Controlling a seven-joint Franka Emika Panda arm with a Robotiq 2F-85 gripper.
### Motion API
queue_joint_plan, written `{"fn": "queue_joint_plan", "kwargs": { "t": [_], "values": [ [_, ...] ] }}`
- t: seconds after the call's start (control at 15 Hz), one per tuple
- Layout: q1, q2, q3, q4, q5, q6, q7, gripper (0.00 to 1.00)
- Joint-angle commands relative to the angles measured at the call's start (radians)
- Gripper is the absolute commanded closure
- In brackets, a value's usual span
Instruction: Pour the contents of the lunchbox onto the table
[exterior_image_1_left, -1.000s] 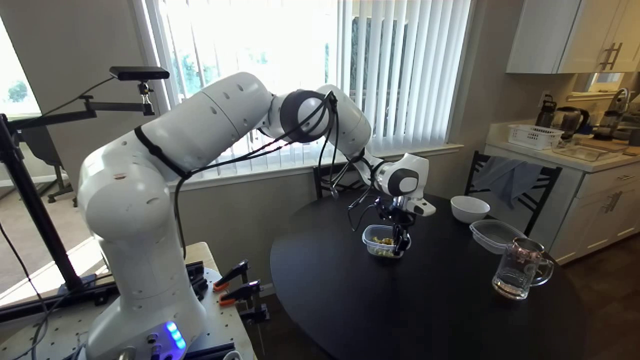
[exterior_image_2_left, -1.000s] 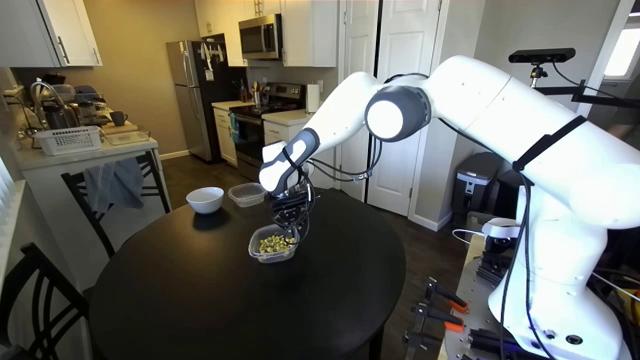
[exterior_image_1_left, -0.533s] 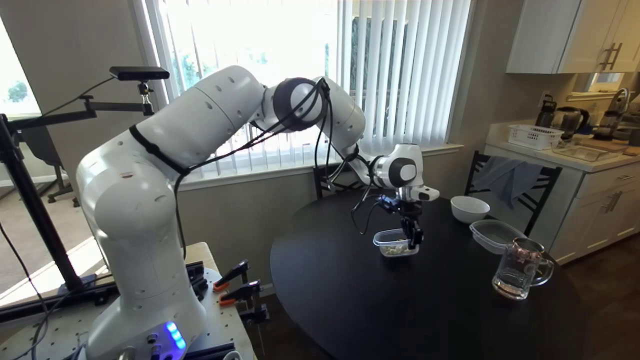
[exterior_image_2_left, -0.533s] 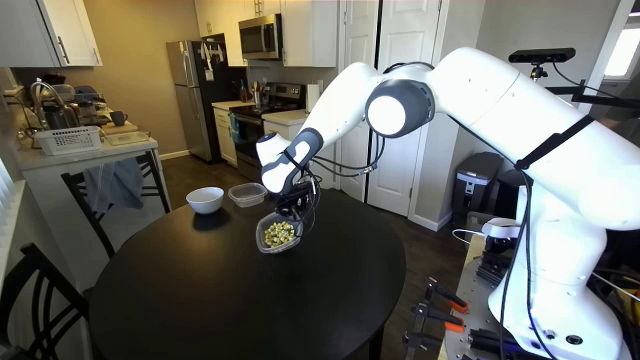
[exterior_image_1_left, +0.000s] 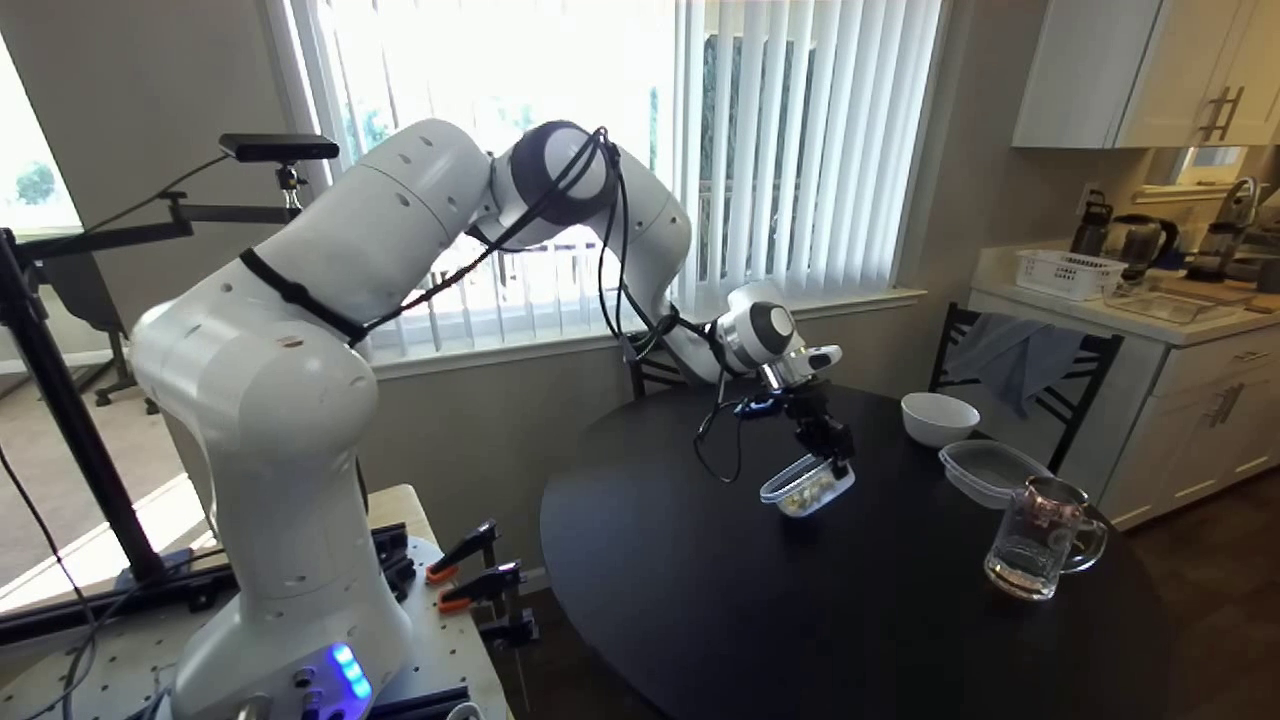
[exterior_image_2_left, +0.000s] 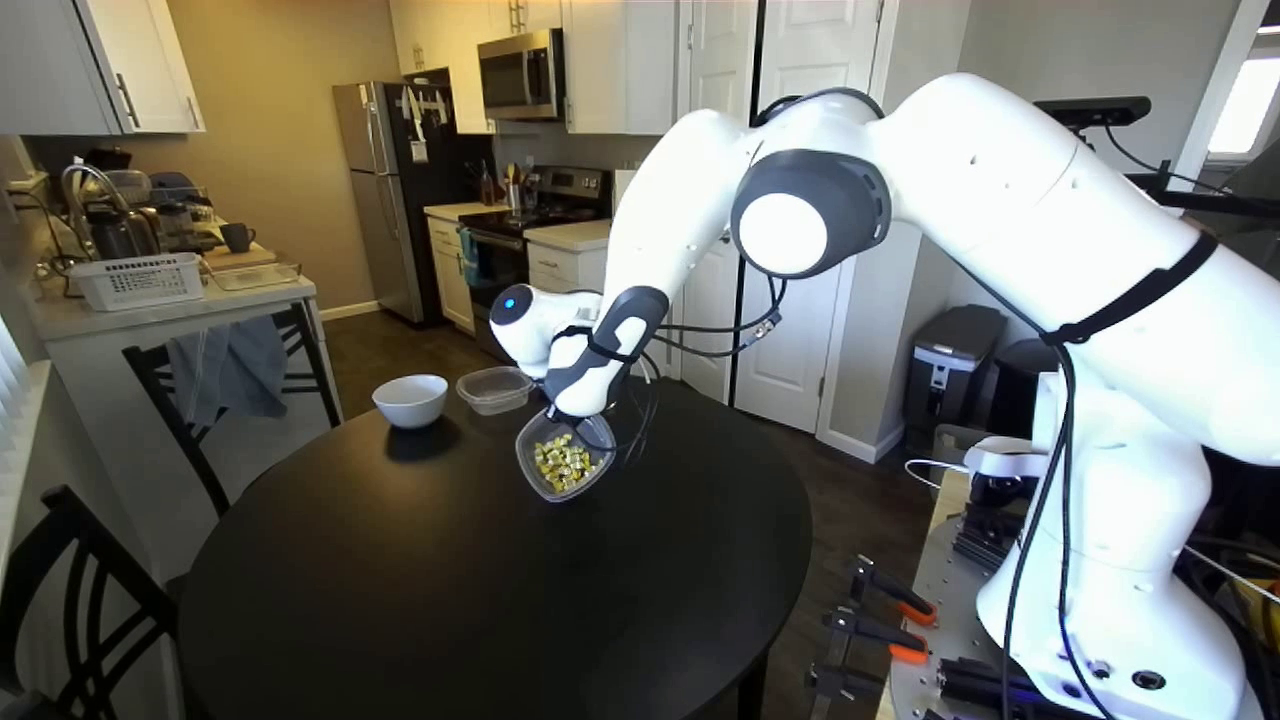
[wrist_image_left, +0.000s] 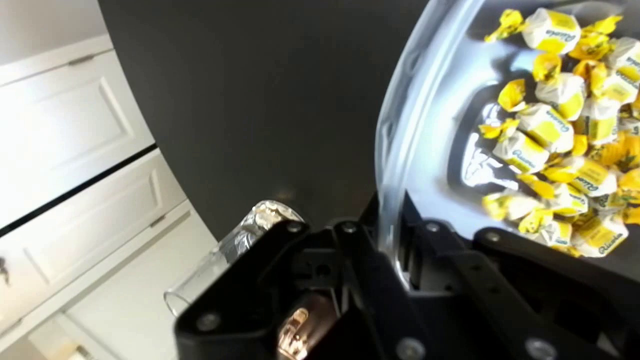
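The lunchbox, a clear shallow container, shows tilted in both exterior views (exterior_image_1_left: 812, 488) (exterior_image_2_left: 532, 468), its gripper side higher than its far side. Its pale rim (wrist_image_left: 400, 135) runs between my fingers in the wrist view. My gripper (wrist_image_left: 387, 215) is shut on that rim; in an exterior view (exterior_image_1_left: 842, 466) it sits at the box's upper end. The contents, small yellow-and-white wrapped candies (wrist_image_left: 565, 145), lie inside the box and also show in an exterior view (exterior_image_2_left: 563, 464). The box appears held just above the dark round table (exterior_image_1_left: 700, 600). My fingertips are hidden behind the wrist in an exterior view.
A white bowl (exterior_image_1_left: 938, 420) and another clear container (exterior_image_1_left: 990, 474) stand near the table's edge. A glass mug (exterior_image_1_left: 1040, 540) stands on the table and shows in the wrist view (wrist_image_left: 235, 250). Black chairs (exterior_image_2_left: 260, 360) stand around the table.
My gripper has carried the lunchbox across, slightly rightward in one exterior view, and raised it. The box has gone from nearly level to clearly tilted. The candies are still inside it.
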Motion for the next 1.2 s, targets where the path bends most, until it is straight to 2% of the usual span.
{"fn": "queue_joint_plan", "kwargs": {
  "t": [0.0,0.4,0.47,0.6,0.8,1.07,1.13],
  "values": [
    [0.136,-0.031,-0.107,-0.107,-0.201,0.079,0.136,0.99],
    [0.277,-0.026,-0.178,-0.122,-0.676,0.065,0.446,0.99],
    [0.333,0.004,-0.242,-0.122,-0.704,0.092,0.481,0.99],
    [0.364,0.038,-0.283,-0.091,-0.824,0.082,0.572,0.99],
    [0.389,0.103,-0.346,-0.021,-0.967,0.064,0.713,0.99],
    [0.398,0.183,-0.409,0.033,-1.106,0.003,0.980,0.99],
    [0.316,0.124,-0.282,0.042,-1.247,-0.116,1.046,0.99]
  ]
}}
